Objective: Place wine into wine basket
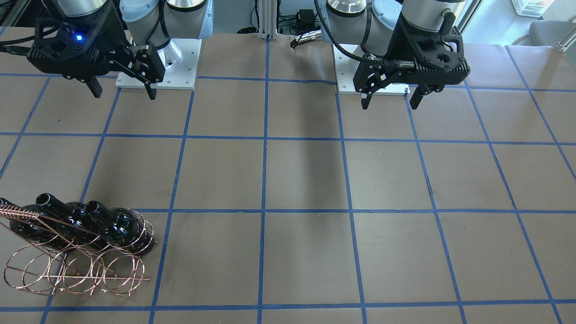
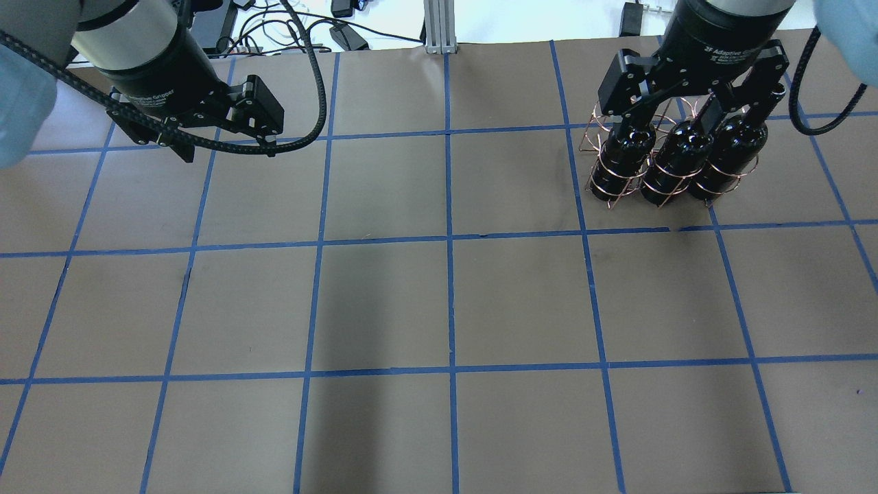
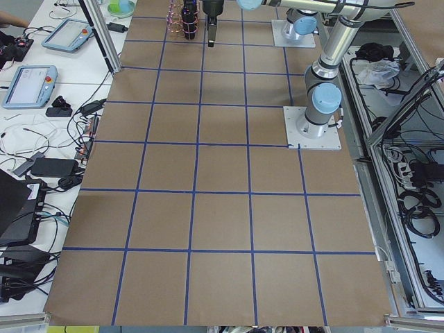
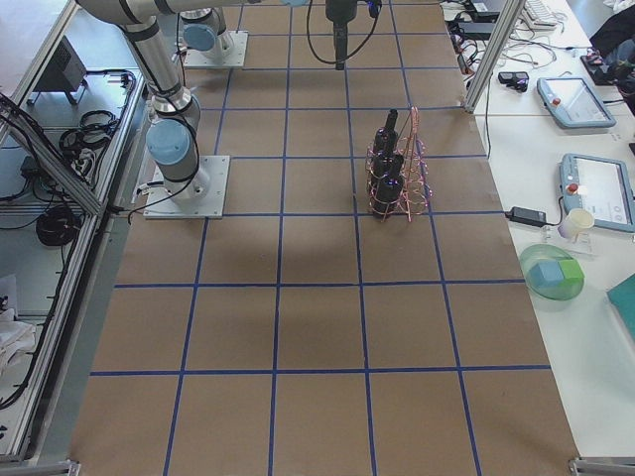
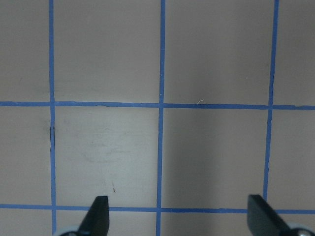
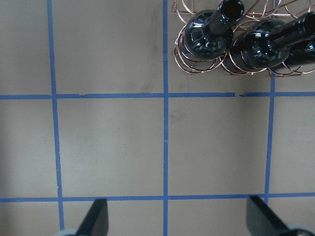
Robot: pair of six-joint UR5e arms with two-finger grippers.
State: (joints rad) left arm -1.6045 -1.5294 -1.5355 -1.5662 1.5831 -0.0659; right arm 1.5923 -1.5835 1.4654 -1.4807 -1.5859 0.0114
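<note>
Three glossy black wine bottles (image 1: 117, 227) stand side by side in the copper wire basket (image 1: 76, 270), which has a coiled handle (image 1: 18, 211). In the overhead view the basket (image 2: 603, 185) sits at the far right with the bottles (image 2: 675, 168) in its hoops. My right gripper (image 2: 696, 113) is open and empty, high above the table on the robot's side of the basket. Its wrist view shows the open gripper (image 6: 178, 209) over bare table, with bottles and the basket (image 6: 184, 61) at the top edge. My left gripper (image 2: 230, 147) is open and empty, far from the basket.
The brown table (image 2: 446, 309) carries a grid of blue tape lines. The arm bases (image 1: 157, 63) stand on white plates at the robot's side. The left wrist view shows the open gripper (image 5: 178, 206) over bare table. Tablets and cables lie on side benches (image 4: 585, 149).
</note>
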